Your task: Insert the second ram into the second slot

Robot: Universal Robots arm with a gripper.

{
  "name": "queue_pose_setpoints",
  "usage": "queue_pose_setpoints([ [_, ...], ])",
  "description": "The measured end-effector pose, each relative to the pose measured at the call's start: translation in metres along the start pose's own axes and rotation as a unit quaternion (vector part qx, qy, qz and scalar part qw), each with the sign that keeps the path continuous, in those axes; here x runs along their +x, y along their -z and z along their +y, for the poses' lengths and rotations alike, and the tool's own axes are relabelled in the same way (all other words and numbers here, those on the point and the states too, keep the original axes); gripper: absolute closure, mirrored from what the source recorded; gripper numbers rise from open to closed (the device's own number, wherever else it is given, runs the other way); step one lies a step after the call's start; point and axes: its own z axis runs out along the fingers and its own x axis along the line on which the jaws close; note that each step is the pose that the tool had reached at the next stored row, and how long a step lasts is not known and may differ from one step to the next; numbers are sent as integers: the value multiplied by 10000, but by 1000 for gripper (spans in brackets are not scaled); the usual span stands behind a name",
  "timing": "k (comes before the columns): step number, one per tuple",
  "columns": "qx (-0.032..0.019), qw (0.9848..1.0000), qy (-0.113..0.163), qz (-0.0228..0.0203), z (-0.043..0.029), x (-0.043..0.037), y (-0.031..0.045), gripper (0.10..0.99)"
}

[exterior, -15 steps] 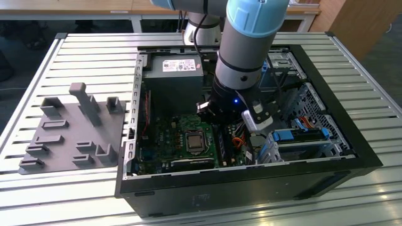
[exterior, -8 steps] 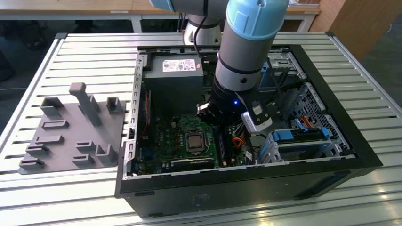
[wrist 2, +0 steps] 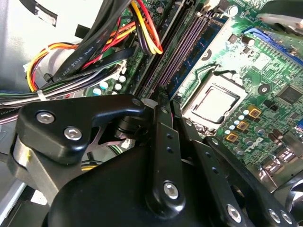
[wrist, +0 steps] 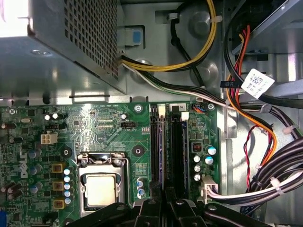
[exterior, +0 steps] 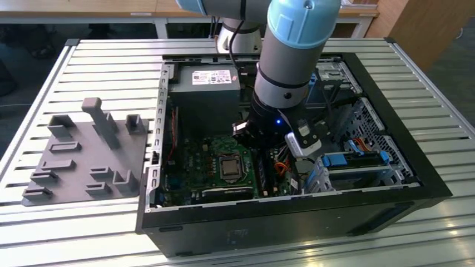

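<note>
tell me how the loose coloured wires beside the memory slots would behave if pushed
Probably floppy: the wires sag in loose curves, so they'd bend aside and likely spring back. Likely light, being thin. The cable ties may make them move as a bundle.

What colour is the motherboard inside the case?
The motherboard is green, clearest in the first wrist view.

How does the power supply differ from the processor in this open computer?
The power supply is a big grey metal box with a perforated side; the processor is a small flat pale square. Cables run from the power supply, while the processor sits in a socket on the green board. Both lie inside the case.
</note>
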Motion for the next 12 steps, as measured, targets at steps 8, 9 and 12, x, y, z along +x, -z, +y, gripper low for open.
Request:
queue_pose_setpoints([
  [8, 0, 10000, -19, 0, 2, -15, -2, 945],
  [9, -2, 10000, -21, 0, 2, -16, -6, 945],
  [12, -1, 10000, -24, 0, 3, -17, -26, 945],
])
